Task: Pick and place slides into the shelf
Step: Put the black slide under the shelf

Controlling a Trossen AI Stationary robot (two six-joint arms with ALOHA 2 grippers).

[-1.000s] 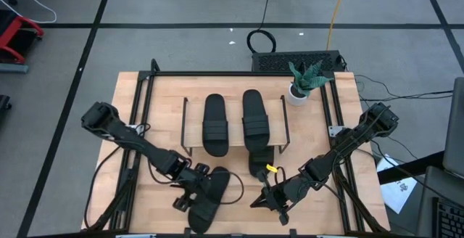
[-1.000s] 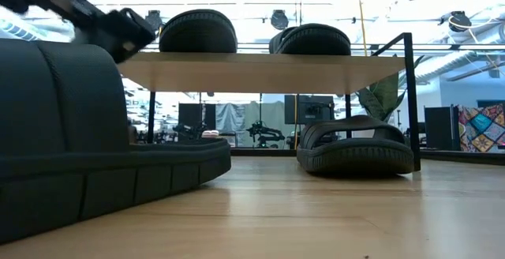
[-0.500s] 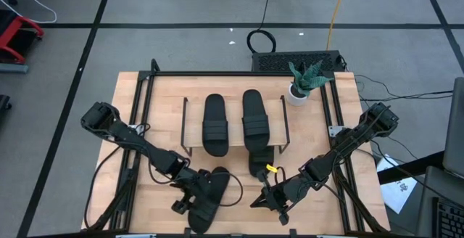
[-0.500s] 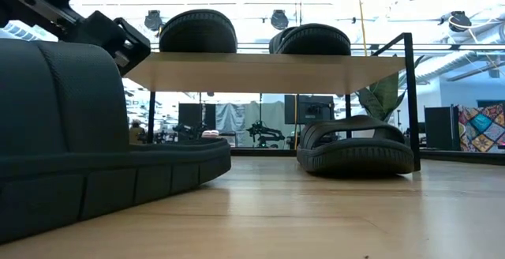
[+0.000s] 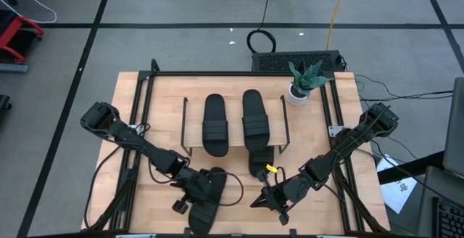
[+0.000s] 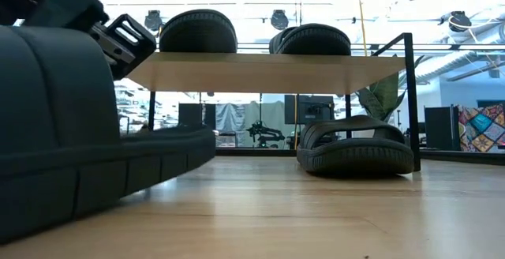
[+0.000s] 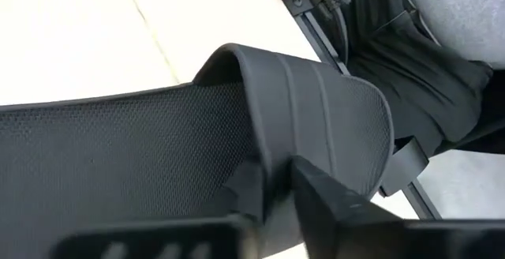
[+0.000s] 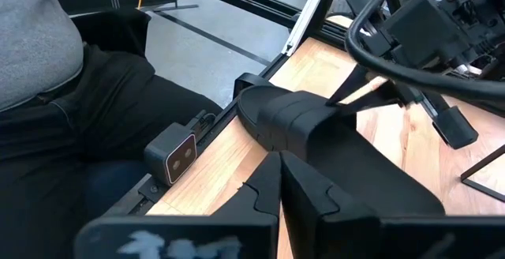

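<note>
Two black slides (image 5: 215, 125) (image 5: 255, 122) lie soles down on the shelf's wood top (image 5: 233, 107). A third slide (image 6: 357, 150) rests on the table under the shelf's right end. The fourth slide (image 5: 206, 200) lies near the table's front edge, left of the middle. My left gripper (image 5: 196, 187) is shut on its ribbed strap (image 7: 316, 109). In the low view this slide (image 6: 71, 148) fills the left side, its far end a little off the wood. My right gripper (image 5: 267, 198) rests shut, touching nothing, right of that slide. My left gripper pinches the edge of the slide's strap (image 7: 267, 144) between its two fingers. One finger (image 7: 246, 188) lies on the footbed side under the strap and the other (image 7: 327, 196) on the strap's outer face. The fingers slant down from the table's left. The slide's near part stays on the table.
A potted plant (image 5: 303, 82) and a black box (image 5: 297, 60) stand at the back right. A person in a grey top and dark trousers (image 8: 55, 77) sits just beyond the table's near edge. Bare wood lies between the front slide and the shelf.
My left gripper has come down onto the front slide and shut on its strap. The slide's far end has tipped up a little off the table while its near part has stayed down.
</note>
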